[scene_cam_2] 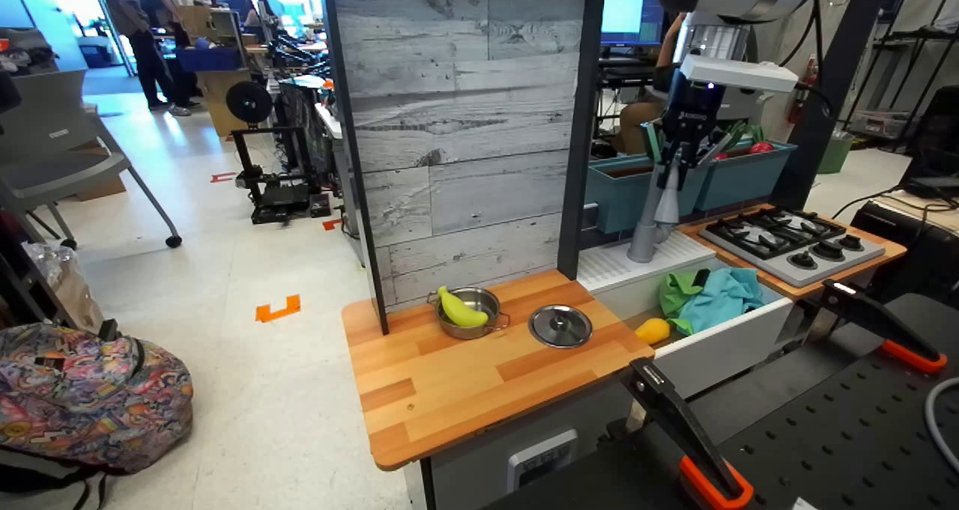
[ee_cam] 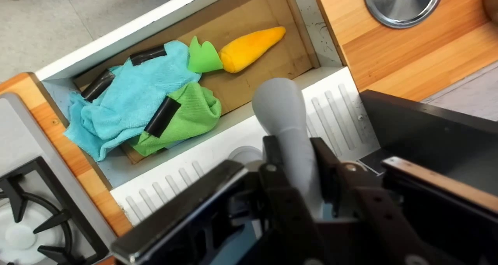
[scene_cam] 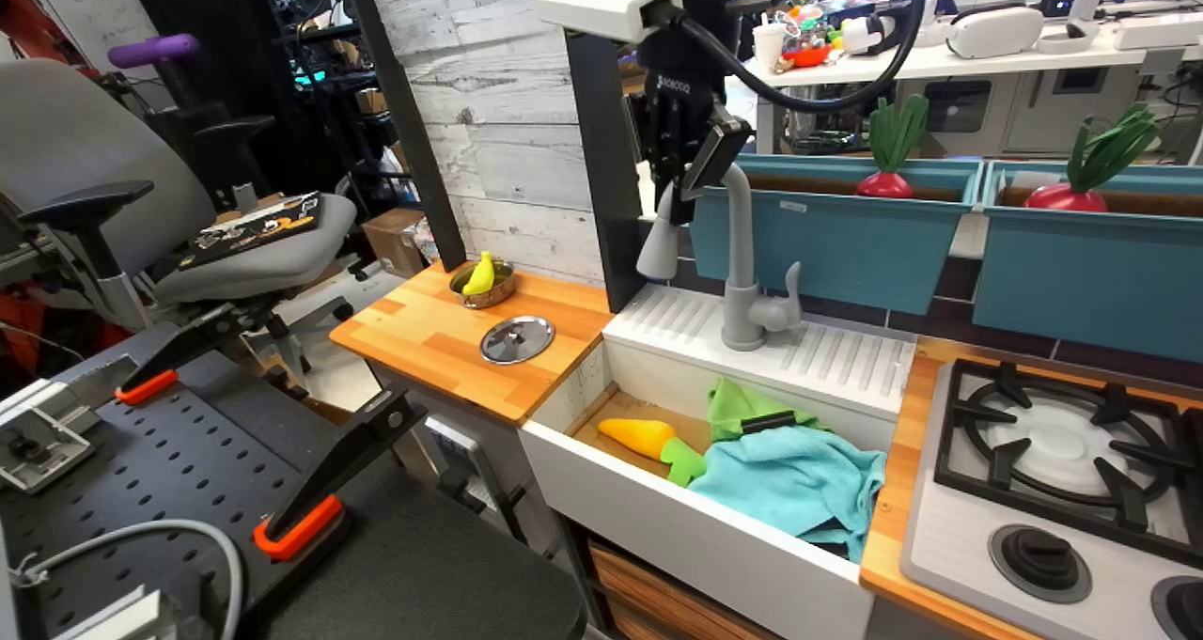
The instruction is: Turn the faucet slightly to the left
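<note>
One faucet [scene_cam: 741,255], arch [scene_cam: 739,194] partly hidden | jaws clamped on its spout [ee_cam: 284,109] | lid [ee_cam: 404,8] cropped, wrist view

one faucet [scene_cam: 742,236], one end effector [ee_cam: 295,151], two cloths [ee_cam: 128,97], one toy carrot [ee_cam: 253,49], one banana [scene_cam_2: 460,311], one pot [scene_cam_2: 463,333], one lid [scene_cam_2: 560,326], two planters [scene_cam: 827,250], two red vegetables [scene_cam: 885,186], two clamps [scene_cam: 334,466], three stove knobs [scene_cam_2: 828,251], seemingly two burners [scene_cam_2: 757,237]

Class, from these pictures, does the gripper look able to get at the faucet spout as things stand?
Very likely yes: in the wrist view the gripper has the faucet spout between its fingers, and nothing visible blocks the way.
</note>
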Motion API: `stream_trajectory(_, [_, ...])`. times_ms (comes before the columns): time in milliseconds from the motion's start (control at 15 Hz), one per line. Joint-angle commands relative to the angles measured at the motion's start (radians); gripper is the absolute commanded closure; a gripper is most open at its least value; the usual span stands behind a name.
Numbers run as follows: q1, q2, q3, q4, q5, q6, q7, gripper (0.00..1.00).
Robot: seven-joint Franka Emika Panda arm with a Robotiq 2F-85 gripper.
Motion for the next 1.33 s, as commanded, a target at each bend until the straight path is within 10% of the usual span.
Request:
stream_trajectory(0, [-0.023, 0.069, 0.058, 0.109, 0.068, 0.002, 0.011, 0.94])
stream_trajectory(533, [-0.038, 0.105, 0.090, 0.181, 0.157, 0.024, 0.054, 0.94])
stream_trajectory(600, [-0.038, 0.109, 0.092, 0.184, 0.163, 0.032, 0.059, 0.55])
stream_trajectory(1267, [-0.039, 0.155, 0.120, 0.226, 0.185, 0.081, 0.047, 0.00])
